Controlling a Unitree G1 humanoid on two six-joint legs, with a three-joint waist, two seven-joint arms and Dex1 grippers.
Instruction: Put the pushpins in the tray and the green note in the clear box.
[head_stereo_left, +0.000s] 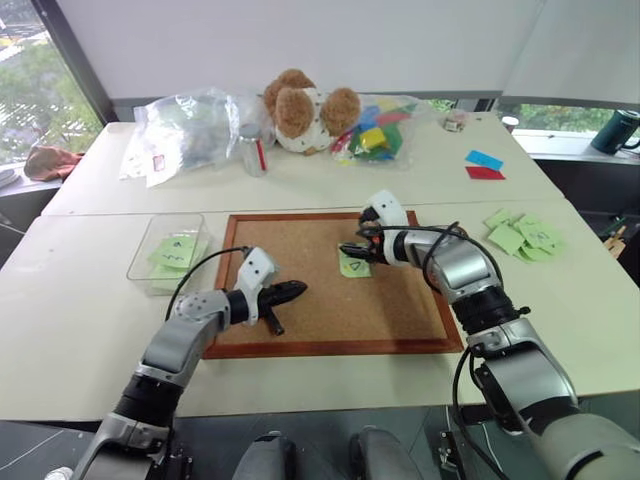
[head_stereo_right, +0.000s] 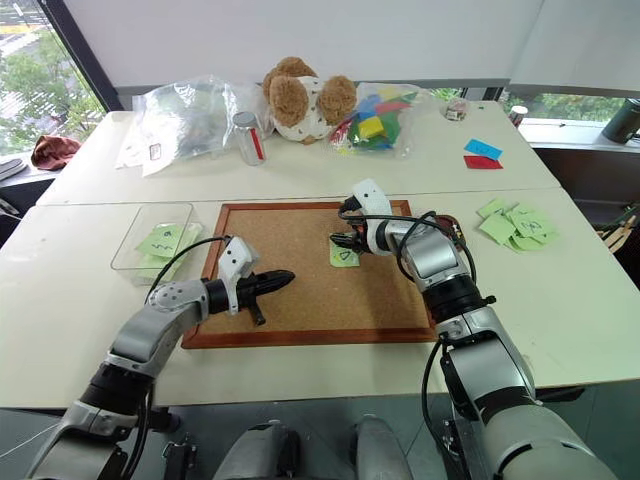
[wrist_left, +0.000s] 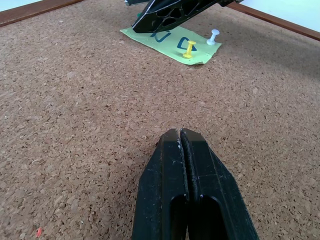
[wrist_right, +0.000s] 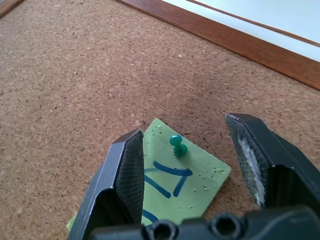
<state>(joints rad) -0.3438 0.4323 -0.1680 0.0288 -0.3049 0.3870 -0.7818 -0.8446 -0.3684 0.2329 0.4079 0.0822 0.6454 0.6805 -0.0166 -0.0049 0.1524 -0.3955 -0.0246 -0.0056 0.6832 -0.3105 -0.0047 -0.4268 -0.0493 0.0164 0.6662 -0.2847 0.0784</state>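
Note:
The green note (head_stereo_left: 353, 265), marked with drawn triangles, lies pinned on the corkboard (head_stereo_left: 300, 325). Three pushpins stand in it: a green one (wrist_right: 177, 145), a yellow one (wrist_left: 188, 49) and a white one (wrist_left: 214, 36). My right gripper (wrist_right: 184, 131) hangs low over the note's edge, open, with the green pin in the gap between its fingers (wrist_right: 127, 170) and touching neither. My left gripper (head_stereo_left: 298, 291) is shut and empty, lying low over bare cork left of the note. The clear box (head_stereo_left: 145, 262) sits left of the board with green notes inside. The tray is hidden.
At the back of the table are a plush bear (head_stereo_left: 305, 108), see-through plastic bags (head_stereo_left: 185, 125), a small bottle (head_stereo_left: 255, 150) and a bag of coloured blocks (head_stereo_left: 378, 130). Loose green notes (head_stereo_left: 525, 235) lie to the right, with blue and red cards (head_stereo_left: 485, 165) behind them.

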